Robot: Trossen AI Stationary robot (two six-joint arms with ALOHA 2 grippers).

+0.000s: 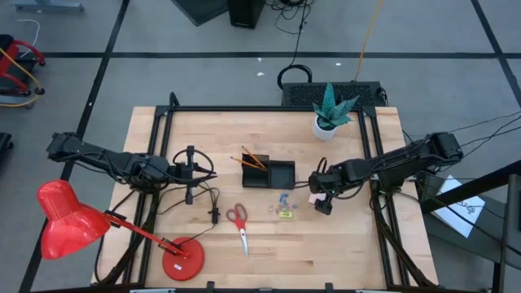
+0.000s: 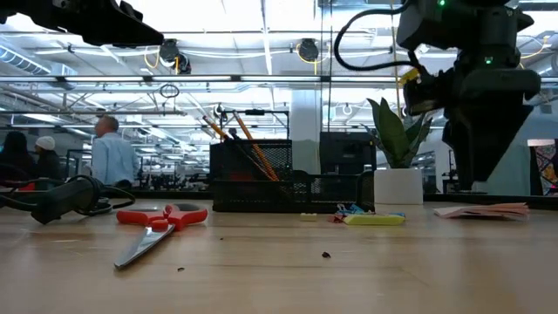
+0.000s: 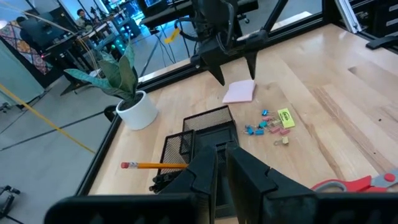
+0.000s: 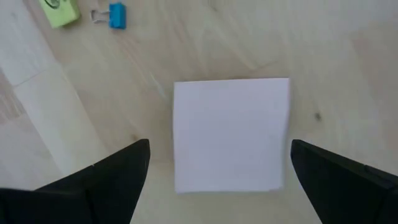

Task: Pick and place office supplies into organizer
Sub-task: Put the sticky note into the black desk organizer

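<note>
A: Left tool (image 1: 189,171)?
B: Nearly shut, empty; red-handled steel scissors (image 1: 238,225) lie to its right, long axis near-to-far, blades pointing toward the wooden desk's (image 1: 350,244) near edge.
A: Right tool (image 4: 217,168)?
B: Wide open, straddling the flat pink square sticky-note pad (image 4: 231,133), right of the black mesh organizer (image 1: 268,174).

The right pincer (image 1: 323,198) hides most of the sticky-note pad (image 4: 231,134) from overhead.

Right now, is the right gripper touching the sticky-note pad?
Apart. In the low view the open right gripper hangs above the sticky-note pad with background showing between. The right wrist view shows its fingers straddling the pad.
</note>
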